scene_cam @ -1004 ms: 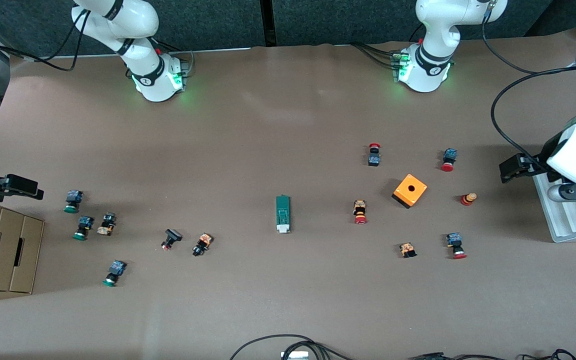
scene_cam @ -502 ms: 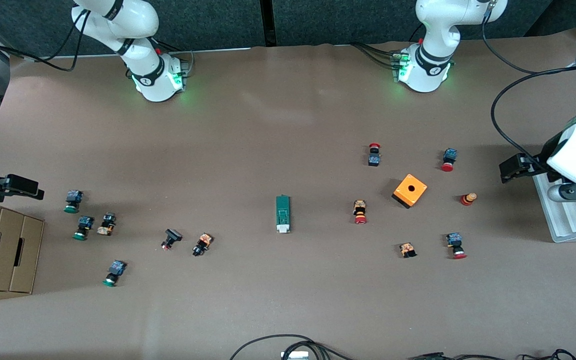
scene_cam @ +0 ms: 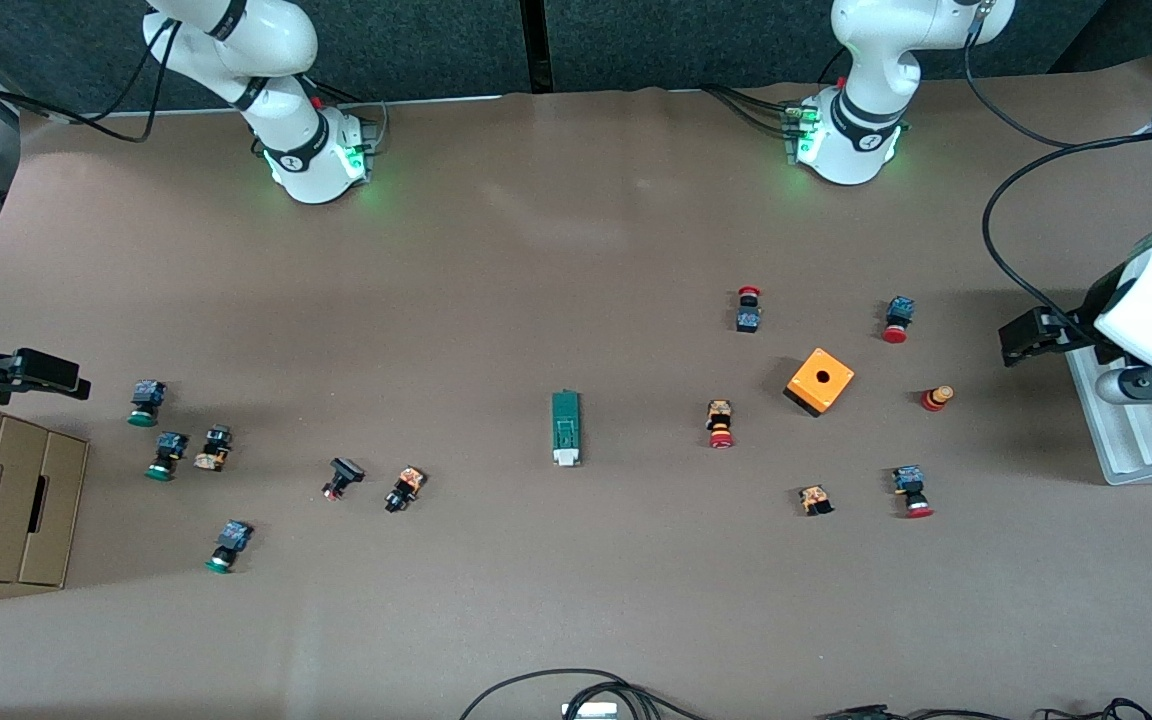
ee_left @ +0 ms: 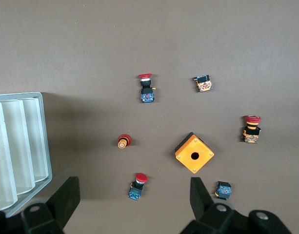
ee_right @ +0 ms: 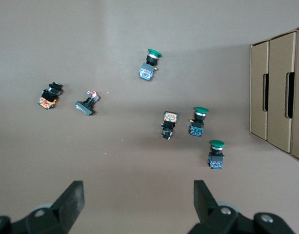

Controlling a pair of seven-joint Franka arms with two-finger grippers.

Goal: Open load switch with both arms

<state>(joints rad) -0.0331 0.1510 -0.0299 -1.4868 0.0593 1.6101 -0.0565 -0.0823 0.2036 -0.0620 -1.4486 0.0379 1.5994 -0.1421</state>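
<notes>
The load switch lies flat near the middle of the brown desk, its white tab at the end nearer the front camera, well apart from both claws and touched by neither. The left claw hangs in the air at the left arm's end of the desk, beside the white ribbed tray, with its fingers spread wide and nothing between them. Below it, in the left wrist view, the orange cube with a round hole sits nearly under the gap of the left claw, and a red-capped push button lies just between the two fingers' lines; a small red and yellow cap lies a little farther out from the claw, and more red-capped buttons are scattered past the cube. The right claw hangs over the right arm's end of the desk, just above the edge of the cardboard boxes, and it too stands wide with nothing held, its fingers framing bare desk. Out from this right claw lie three green-capped push buttons, one of them closest to the claw, with a black and orange button beside the middle one, and two dark buttons farther toward the load switch. Both arms wait, away from the switch.
</notes>
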